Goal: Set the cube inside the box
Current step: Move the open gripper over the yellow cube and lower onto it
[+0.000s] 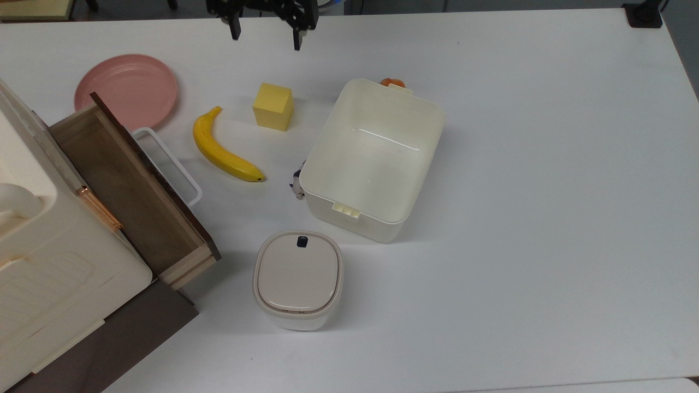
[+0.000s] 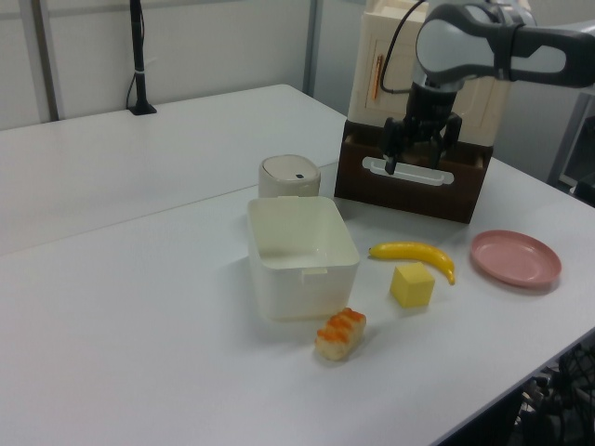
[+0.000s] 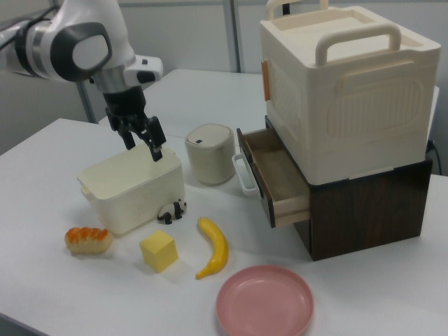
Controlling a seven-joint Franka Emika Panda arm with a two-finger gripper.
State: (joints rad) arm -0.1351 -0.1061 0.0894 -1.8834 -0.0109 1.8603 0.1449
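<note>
The pale-yellow cube [image 1: 273, 106] [image 2: 412, 284] [image 3: 159, 251] rests on the white table between the banana and the box. The cream-white box [image 1: 377, 158] [image 2: 302, 255] [image 3: 129, 185] stands open and empty to the top view's right of the cube. My gripper [image 1: 266, 39] [image 2: 411, 163] [image 3: 143, 149] hangs in the air with its fingers spread wide and nothing between them. In the top view it sits near the upper edge, just beyond the cube. In the right view it hovers over the box's far rim.
A banana [image 1: 224, 155] lies to the top view's left of the cube, and a pink plate [image 1: 126, 90] further left. The open wooden drawer [image 1: 125, 185] under a cream case [image 3: 343, 91], a lidded container [image 1: 297, 278], a bread roll [image 2: 341, 333] and a small panda figure [image 1: 297, 185] ring the box.
</note>
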